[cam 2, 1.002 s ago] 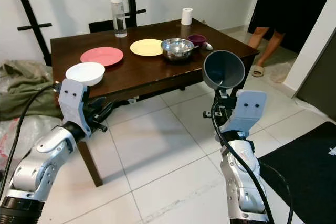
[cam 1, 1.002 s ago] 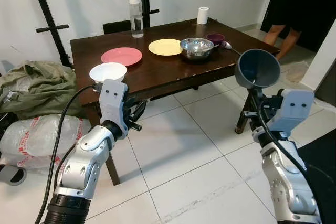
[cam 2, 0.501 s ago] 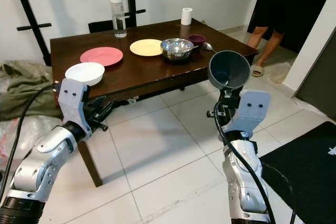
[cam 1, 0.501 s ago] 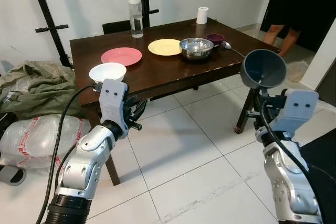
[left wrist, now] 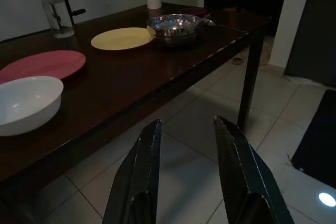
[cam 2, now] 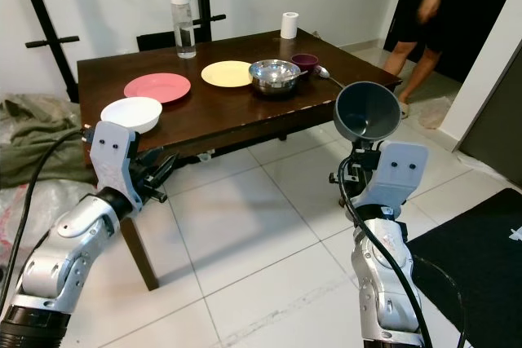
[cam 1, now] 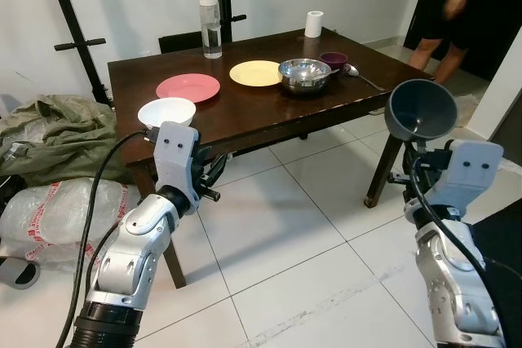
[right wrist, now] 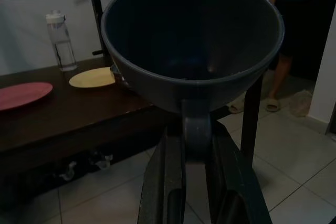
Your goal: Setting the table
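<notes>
My right gripper [right wrist: 195,137] is shut on the handle of a dark grey bowl [cam 1: 421,109], held up in the air off the table's near right corner. On the dark wooden table [cam 1: 245,112] lie a white bowl [cam 1: 166,112], a pink plate [cam 1: 188,87], a yellow plate [cam 1: 256,73], a steel bowl [cam 1: 304,73], a small purple bowl [cam 1: 333,59] and a spoon [cam 1: 356,73]. My left gripper [left wrist: 185,129] is open and empty, low beside the table's near left corner under the white bowl.
A water bottle [cam 1: 211,25] and a paper roll [cam 1: 314,24] stand at the table's far edge. A person [cam 1: 444,6] stands at the back right by a dark doorway. Bags [cam 1: 57,169] lie on the floor to the left. A black stand [cam 1: 69,26] rises behind the table.
My right gripper has carried the grey bowl to the right, away from the table. The person at the back right has moved an arm. The left arm stays where it was.
</notes>
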Controlling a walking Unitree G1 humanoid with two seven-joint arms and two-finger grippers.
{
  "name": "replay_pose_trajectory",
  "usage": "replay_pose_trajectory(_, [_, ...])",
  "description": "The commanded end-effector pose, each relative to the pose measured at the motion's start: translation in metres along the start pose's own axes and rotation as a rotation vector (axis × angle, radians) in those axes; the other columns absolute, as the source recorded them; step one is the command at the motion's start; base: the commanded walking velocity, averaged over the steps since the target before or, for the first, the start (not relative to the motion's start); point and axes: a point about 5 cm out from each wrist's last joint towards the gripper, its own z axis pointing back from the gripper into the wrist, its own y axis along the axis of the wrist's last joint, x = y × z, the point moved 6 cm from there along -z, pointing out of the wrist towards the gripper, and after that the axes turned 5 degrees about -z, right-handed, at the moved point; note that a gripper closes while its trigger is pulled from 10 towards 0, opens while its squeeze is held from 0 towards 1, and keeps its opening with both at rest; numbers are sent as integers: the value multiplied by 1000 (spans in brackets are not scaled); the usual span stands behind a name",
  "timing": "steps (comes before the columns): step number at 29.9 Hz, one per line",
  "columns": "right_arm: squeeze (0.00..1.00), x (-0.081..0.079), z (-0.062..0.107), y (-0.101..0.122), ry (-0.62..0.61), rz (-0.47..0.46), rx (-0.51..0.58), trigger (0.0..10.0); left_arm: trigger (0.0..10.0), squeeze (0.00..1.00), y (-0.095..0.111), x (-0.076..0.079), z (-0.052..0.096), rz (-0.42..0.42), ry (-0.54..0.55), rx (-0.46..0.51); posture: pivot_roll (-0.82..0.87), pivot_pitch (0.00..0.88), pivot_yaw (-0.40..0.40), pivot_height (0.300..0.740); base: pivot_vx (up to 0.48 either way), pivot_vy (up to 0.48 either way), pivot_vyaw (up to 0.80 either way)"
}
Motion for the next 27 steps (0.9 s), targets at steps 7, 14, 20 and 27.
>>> replay_pose_trajectory(7, [0, 6, 43, -56, 4, 58, -187, 10000, 10000, 0, -68, 6, 33, -31, 0, -170, -24, 39, 101, 740, 0, 0, 0])
replay_pose_trajectory(14, [0, 14, 69, -84, -12, 58, -271, 10000, 10000, 0, -100, 10, 53, -18, 27, -249, -18, 42, 94, 740, 0, 0, 0])
replay_pose_trajectory(20, [0, 14, 81, -96, -14, 61, -311, 10000, 10000, 0, -115, 11, 64, -27, 38, -292, -22, 48, 93, 740, 0, 0, 0])
replay_pose_trajectory(27, [0, 17, 63, -73, -22, 66, -225, 10000, 10000, 0, -105, 13, 56, -34, 48, -250, -26, 50, 94, 740, 0, 0, 0])
